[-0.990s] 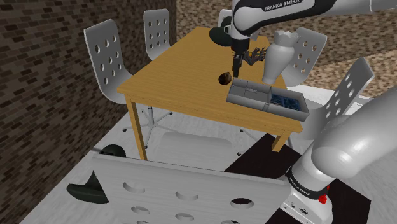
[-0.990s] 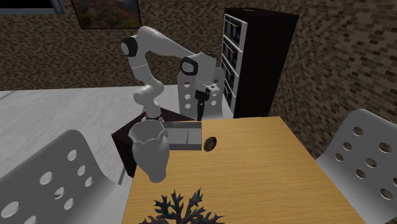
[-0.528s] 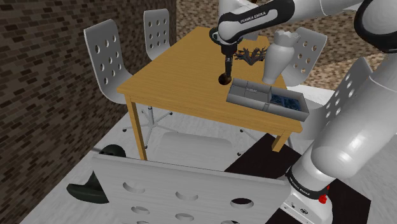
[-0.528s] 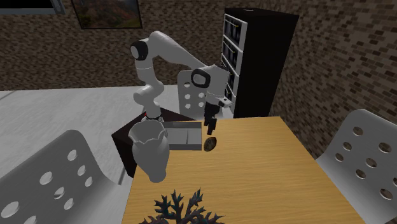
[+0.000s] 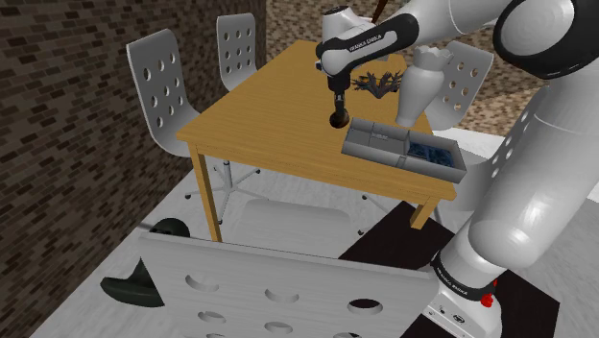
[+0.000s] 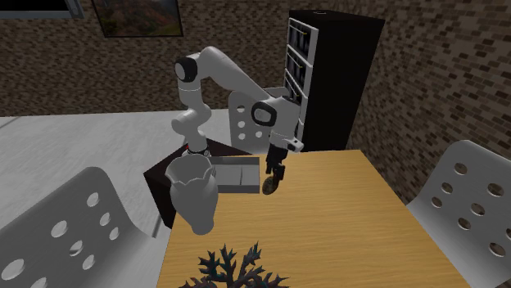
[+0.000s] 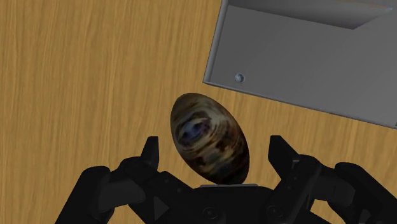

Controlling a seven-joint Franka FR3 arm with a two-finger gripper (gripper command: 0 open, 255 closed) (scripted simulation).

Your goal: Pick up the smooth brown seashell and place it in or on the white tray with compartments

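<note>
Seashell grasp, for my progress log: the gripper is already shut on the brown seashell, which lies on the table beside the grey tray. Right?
Not shut: the wrist view shows the gripper open, fingers standing either side of the seashell without touching it. The seashell does lie on the table beside the grey tray.

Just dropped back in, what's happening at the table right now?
The arm's gripper hangs low over the brown seashell, which lies on the wooden table. The fingers stand open on either side of the shell with a gap on each side, so nothing is grasped yet. The compartment tray, drawn grey, sits close beside the shell. The shell is not yet picked up or placed; closing on it looks like the likely next step.
</note>
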